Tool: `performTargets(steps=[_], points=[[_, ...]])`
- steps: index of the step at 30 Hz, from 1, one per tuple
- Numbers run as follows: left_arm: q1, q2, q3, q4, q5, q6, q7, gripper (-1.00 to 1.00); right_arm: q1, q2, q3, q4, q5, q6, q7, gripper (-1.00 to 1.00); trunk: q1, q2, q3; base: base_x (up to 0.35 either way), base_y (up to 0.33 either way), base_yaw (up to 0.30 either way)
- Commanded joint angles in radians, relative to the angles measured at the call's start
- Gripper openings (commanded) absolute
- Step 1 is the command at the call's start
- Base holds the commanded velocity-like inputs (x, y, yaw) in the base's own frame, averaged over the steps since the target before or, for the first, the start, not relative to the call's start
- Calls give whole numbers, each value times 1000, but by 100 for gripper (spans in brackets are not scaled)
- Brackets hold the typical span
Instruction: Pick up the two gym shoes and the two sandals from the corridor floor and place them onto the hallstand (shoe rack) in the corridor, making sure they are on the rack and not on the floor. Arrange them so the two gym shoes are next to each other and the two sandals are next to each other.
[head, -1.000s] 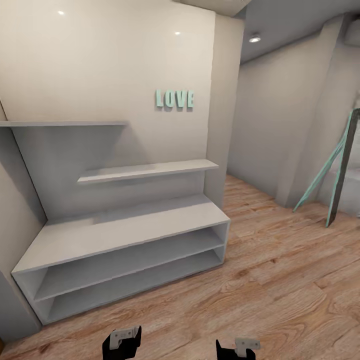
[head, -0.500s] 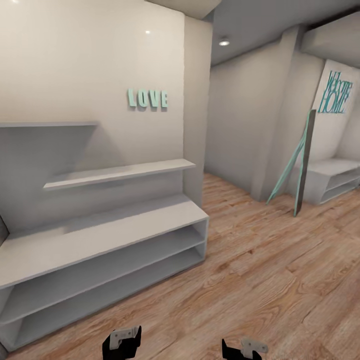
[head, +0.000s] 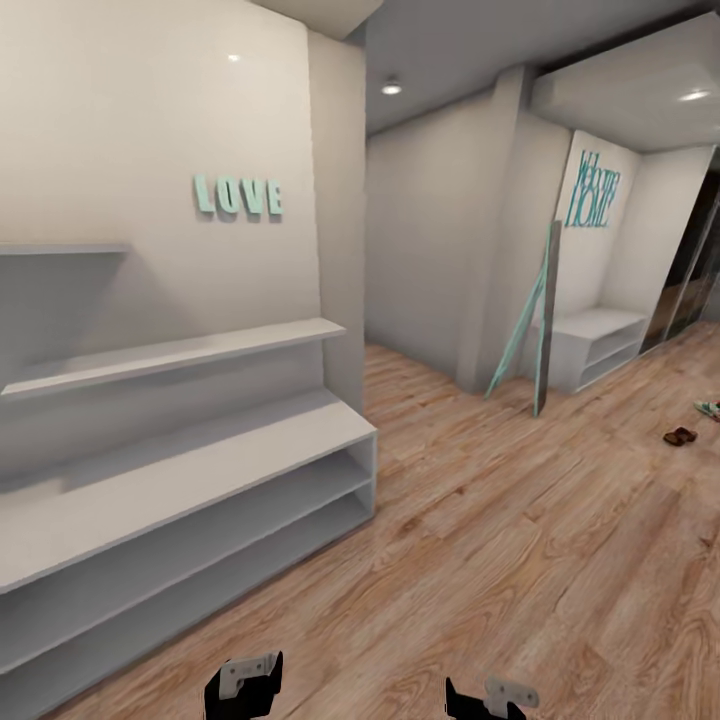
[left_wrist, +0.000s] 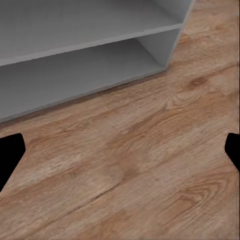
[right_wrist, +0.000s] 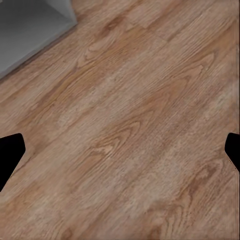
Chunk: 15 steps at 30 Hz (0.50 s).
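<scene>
While both grippers, left (left_wrist: 120, 150) and right (right_wrist: 120, 150), hang spread and empty, dark maroon-brown sandals (head: 680, 436) lie far from the pale-grey hallstand (head: 200, 470).

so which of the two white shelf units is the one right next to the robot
The hallstand under the LOVE sign, at the head view's left. The other unit stands far down the corridor under the HOME sign, beyond the leaning mirror.

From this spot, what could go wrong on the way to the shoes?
1. The sandals and a gym shoe lie far off at the right edge of the head view, small and partly cut off, so localising them may be poor.
2. The hallstand corner sits near the left gripper; turning could clip it.
</scene>
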Motion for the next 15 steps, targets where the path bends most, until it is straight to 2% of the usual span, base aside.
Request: performTargets(steps=[1, 15], points=[[0, 0, 0, 0, 0, 0, 0, 100, 0, 0, 0, 0, 0, 0, 0, 100, 0, 0, 0, 0, 0, -290], [0, 0, 0, 0, 0, 0, 0, 100, 0, 1, 0, 0, 1, -1, 0, 100, 0, 0, 0, 0, 0, -290]])
